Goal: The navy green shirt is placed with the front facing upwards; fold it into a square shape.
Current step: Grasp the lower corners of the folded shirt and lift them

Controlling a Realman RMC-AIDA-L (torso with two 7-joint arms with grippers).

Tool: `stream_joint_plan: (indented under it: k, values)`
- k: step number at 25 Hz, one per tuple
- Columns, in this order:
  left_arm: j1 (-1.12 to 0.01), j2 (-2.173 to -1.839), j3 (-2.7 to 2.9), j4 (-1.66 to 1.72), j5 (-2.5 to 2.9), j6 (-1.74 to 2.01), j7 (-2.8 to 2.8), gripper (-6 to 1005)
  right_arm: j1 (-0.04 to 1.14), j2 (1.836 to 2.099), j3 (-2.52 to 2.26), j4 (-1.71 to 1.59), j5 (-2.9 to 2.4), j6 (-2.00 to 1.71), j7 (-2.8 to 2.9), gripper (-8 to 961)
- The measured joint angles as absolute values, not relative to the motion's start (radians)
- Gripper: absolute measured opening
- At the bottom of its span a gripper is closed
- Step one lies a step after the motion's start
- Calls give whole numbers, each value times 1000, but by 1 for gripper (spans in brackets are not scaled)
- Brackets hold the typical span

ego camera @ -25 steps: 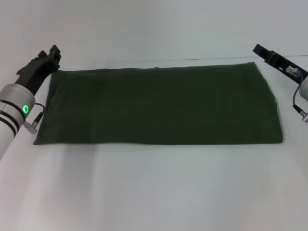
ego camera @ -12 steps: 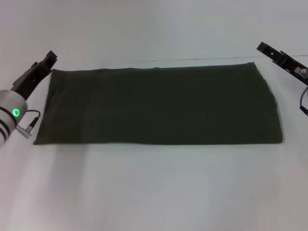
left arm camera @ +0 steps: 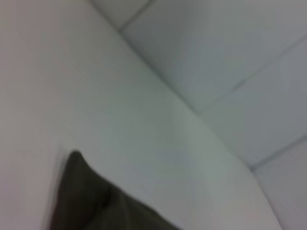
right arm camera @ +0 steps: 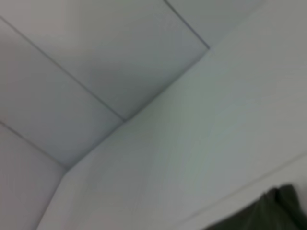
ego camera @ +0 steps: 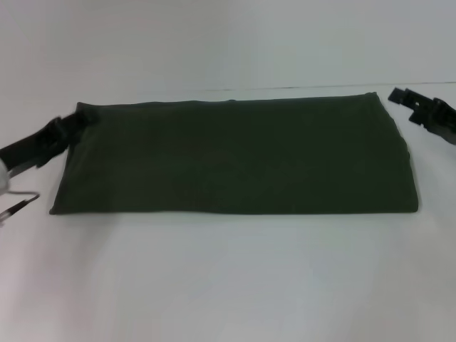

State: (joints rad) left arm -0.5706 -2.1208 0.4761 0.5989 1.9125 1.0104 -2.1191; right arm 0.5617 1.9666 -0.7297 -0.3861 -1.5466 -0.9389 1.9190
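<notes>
I see the navy green shirt [ego camera: 235, 155] lying as a flat folded band mid-worktop [ego camera: 228, 285] | left claw [ego camera: 71, 127] at its far-left corner, right claw [ego camera: 407, 100] beside its far-right corner, spread unreadable on both | soft, limp, light: I'd pinch the end corners.

The navy green shirt [ego camera: 235, 155] is matt, soft-looking cloth with a flat, even weave and faint creases. It lies on a smooth, pale surface [ego camera: 228, 278] with a dull sheen. Beside the left tool [ego camera: 70, 128] and near the right tool [ego camera: 413, 105], both of matt black hard material, the cloth edges look thick and doubled.
</notes>
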Motion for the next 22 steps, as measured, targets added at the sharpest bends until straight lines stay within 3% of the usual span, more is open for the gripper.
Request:
stream_joint_plan:
  k: [3, 6, 22]
  values:
    - [-565, -2103, 438, 659, 2074, 1094, -2210, 759, 545, 1923, -804, -390, -1588, -987, 2019, 886]
    - [-571, -2086, 409, 709, 2225, 1145, -2248, 791, 540, 1905, -809, -392, -1673, -1024, 2083, 885]
    - [-600, -2063, 409, 758, 2489, 1176, -2264, 825, 525, 1904, -804, -397, -1750, -1025, 2120, 884]
